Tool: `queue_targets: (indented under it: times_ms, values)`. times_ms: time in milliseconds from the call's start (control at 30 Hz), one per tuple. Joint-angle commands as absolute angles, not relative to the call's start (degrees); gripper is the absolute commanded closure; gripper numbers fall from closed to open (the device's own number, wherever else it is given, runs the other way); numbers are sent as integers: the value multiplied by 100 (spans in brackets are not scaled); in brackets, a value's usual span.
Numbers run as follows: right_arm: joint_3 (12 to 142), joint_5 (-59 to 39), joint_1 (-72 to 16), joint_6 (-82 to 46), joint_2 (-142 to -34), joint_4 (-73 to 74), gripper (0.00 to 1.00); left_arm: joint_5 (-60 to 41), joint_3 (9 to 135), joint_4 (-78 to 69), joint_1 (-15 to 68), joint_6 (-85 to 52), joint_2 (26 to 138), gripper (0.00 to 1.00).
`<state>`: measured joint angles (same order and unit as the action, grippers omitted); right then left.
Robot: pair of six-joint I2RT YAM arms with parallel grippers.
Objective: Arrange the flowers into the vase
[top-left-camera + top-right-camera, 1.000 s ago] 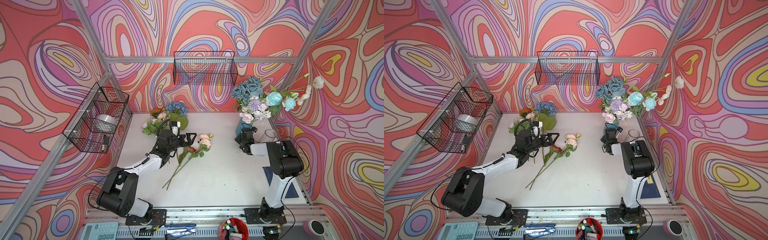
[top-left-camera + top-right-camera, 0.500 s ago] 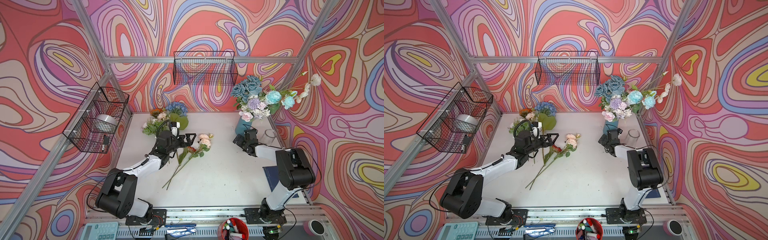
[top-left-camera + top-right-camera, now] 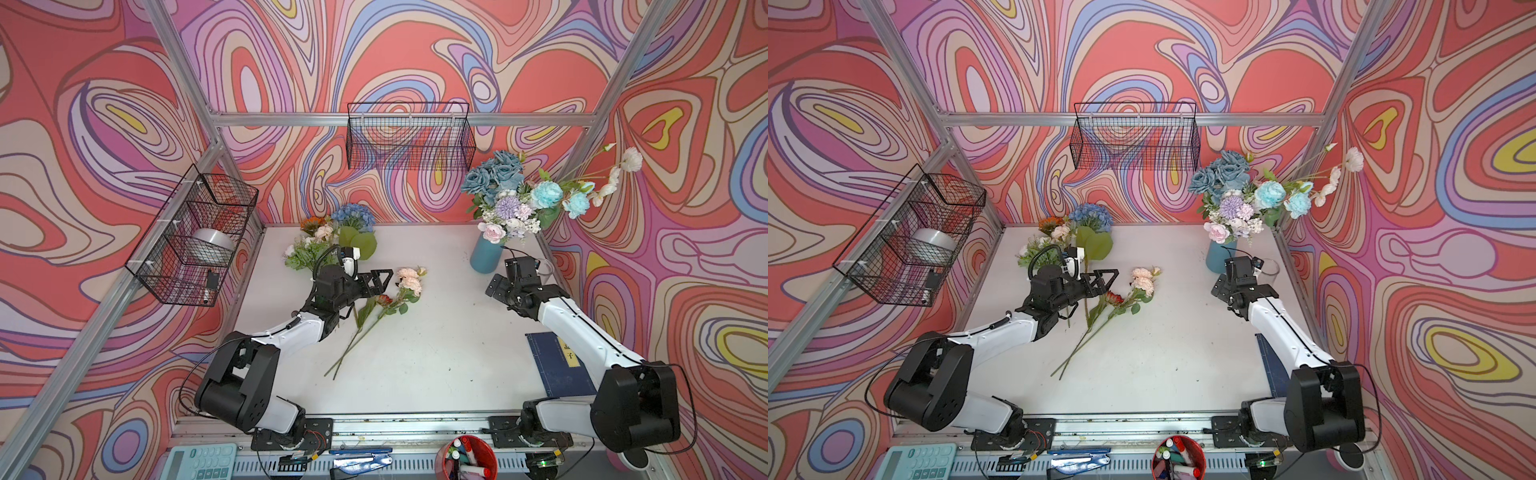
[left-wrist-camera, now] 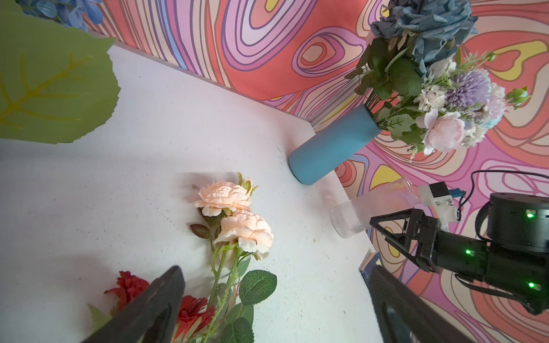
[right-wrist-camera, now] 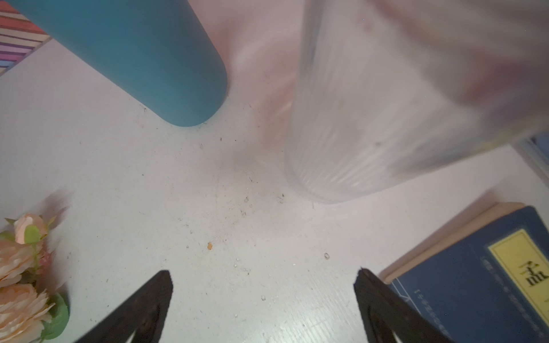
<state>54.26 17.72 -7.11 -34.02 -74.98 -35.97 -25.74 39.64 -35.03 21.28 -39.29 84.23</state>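
The vase [image 3: 485, 257] at two o'clock is holding many flowers [image 3: 509, 199]. Peach roses [image 3: 409, 280] and a red daisy [image 3: 384, 300] are lying mid-table; a pile [image 3: 328, 237] is waiting at eleven. Left gripper [image 3: 379, 282] is hovering open over the daisy; right gripper [image 3: 497, 287], open and empty, is hanging beside the vase.

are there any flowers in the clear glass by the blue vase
No, the clear glass stands empty; the arranged flowers all sit in the blue vase beside it.

Overhead stereo pair, close wrist cameras
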Motion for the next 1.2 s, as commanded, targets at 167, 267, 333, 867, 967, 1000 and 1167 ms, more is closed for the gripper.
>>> queue_targets:
  times_ms: [167,267,333,867,967,1000,1167]
  values:
    - [6018,3192,-643,-2782,-7220,-4469,1,-2688,3918,-3714,2088,-3979,8412,0]
    - [6010,3230,-443,-2469,-7232,-3976,2,-2657,3877,-3700,2084,-3982,8394,0]
    - [5913,3093,-331,-2251,-7194,-3412,2,-2648,3850,-3662,2091,-3982,8372,0]
    - [5563,2702,316,-1777,-7844,-1454,1,-2293,3788,-2860,2091,-3660,7778,0]
    - [5422,2589,359,-1749,-7903,-1131,4,-2303,3784,-2861,2090,-3685,7765,0]
    - [5373,2518,357,-1749,-7907,-1037,5,-2303,3792,-2850,2088,-3699,7761,0]
    - [5262,2355,360,-1776,-7948,-886,15,-2246,3784,-2771,2084,-3667,7639,0]
